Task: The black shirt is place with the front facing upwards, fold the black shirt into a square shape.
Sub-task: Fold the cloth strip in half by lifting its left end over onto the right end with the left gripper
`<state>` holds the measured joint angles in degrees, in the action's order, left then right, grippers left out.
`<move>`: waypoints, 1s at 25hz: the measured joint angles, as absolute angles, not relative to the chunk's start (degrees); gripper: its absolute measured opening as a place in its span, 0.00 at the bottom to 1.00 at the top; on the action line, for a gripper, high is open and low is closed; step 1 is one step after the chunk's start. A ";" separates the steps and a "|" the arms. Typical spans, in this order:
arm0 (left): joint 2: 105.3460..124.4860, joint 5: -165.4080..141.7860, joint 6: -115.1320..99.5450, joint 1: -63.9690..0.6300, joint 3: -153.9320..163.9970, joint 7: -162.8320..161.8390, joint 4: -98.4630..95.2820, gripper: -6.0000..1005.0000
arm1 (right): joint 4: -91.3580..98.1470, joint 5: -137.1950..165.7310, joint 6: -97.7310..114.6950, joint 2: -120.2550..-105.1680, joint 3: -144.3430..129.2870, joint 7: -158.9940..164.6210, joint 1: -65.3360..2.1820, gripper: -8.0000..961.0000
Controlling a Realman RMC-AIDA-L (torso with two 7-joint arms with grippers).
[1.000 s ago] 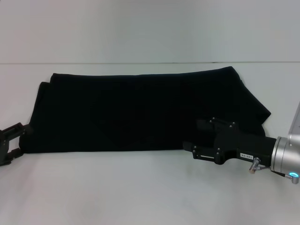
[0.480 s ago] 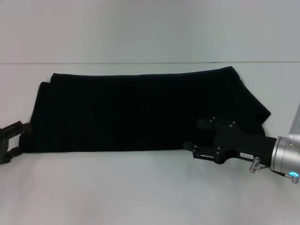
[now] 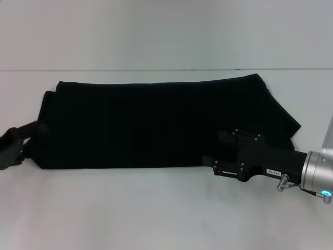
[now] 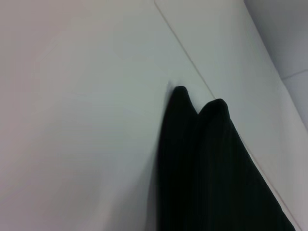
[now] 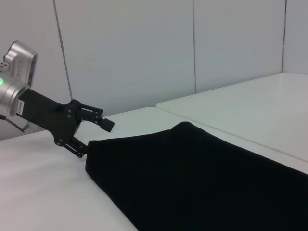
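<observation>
The black shirt (image 3: 156,122) lies on the white table (image 3: 156,208) as a long flat band running left to right, with no print showing. In the left wrist view, two rounded folds of the shirt (image 4: 207,163) show close up. My left gripper (image 3: 28,141) is at the shirt's left end and stands open. The right wrist view shows this left gripper (image 5: 96,137) with one finger above the shirt's (image 5: 192,178) end corner and one at it. My right gripper (image 3: 214,150) is open at the shirt's front edge on the right, its upper finger over the cloth.
A seam line (image 3: 156,69) crosses the table behind the shirt. Pale wall panels (image 5: 144,48) stand beyond the table. Bare table surface lies in front of the shirt.
My left gripper has moved up and right onto the shirt's left end. The shirt's front left corner has shifted right a little. The right gripper has stayed put.
</observation>
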<state>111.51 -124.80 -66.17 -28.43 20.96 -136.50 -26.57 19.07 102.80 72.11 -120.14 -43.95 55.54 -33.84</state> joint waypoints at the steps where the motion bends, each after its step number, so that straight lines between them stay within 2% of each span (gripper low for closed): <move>1: 111.56 -124.73 -66.07 -28.62 21.16 -136.23 -26.72 0.92 | 19.07 102.78 72.13 -120.14 -43.94 55.55 -33.84 0.87; 7: 111.68 -124.48 -66.18 -28.74 21.42 -133.93 -27.27 0.92 | 19.07 102.73 72.18 -120.14 -43.94 55.55 -33.78 0.87; 15: 111.63 -124.88 -65.89 -29.16 24.82 -133.76 -27.59 0.74 | 19.07 102.90 71.94 -120.14 -44.39 55.55 -33.79 0.87; 20: 111.60 -124.89 -65.85 -29.16 24.85 -133.52 -27.60 0.50 | 19.07 103.11 72.13 -120.14 -44.66 55.54 -33.82 0.87; 25: 111.60 -124.89 -65.83 -29.11 24.81 -132.89 -27.67 0.33 | 19.07 103.16 72.20 -120.14 -45.08 55.55 -33.84 0.87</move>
